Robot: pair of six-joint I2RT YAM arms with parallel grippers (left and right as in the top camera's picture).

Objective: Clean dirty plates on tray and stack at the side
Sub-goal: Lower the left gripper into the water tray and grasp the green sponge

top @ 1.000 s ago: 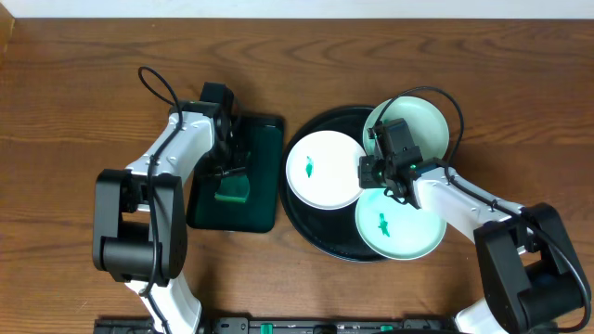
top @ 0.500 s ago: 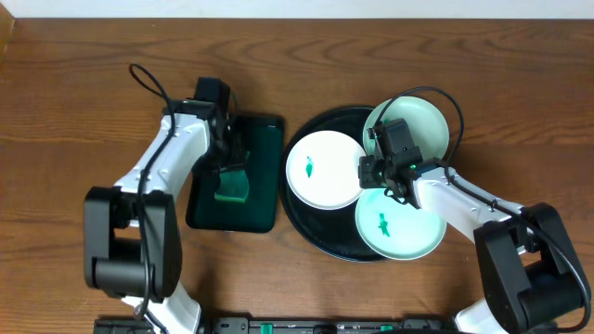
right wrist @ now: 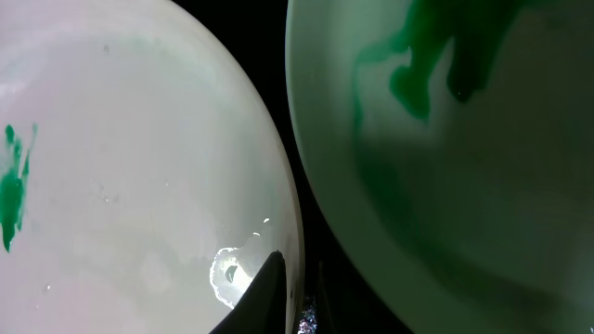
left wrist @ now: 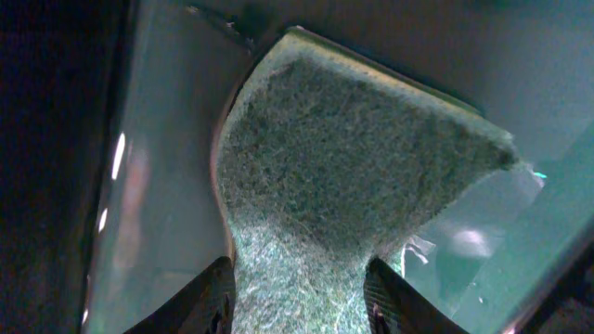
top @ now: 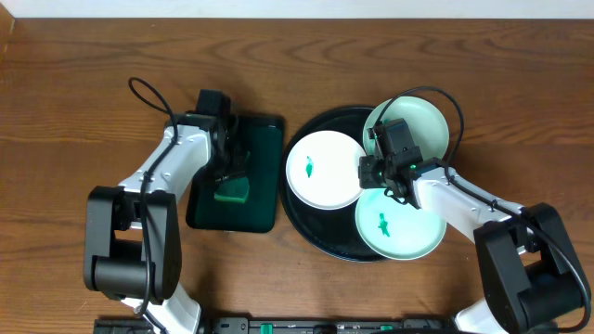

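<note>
The plates (top: 334,158) sit three together on the round black tray (top: 320,230), right of the table's (top: 83,83) middle. A white plate (top: 323,172) with a green smear lies to the left. A mint plate (top: 413,234), also smeared, lies nearest, and a pale plate (top: 429,125) lies farthest. The right gripper (top: 380,184) hangs low where the three rims meet. In the right wrist view, one dark finger (right wrist: 264,295) shows at the white plate's rim beside the gap to the mint plate. I cannot tell whether its jaws are closed or grasping anything. Well left of the plates, the left gripper (top: 230,174) pinches a green sponge (left wrist: 343,167) between its fingers (left wrist: 209,301), over a dark green rectangular tray (top: 262,139).
</note>
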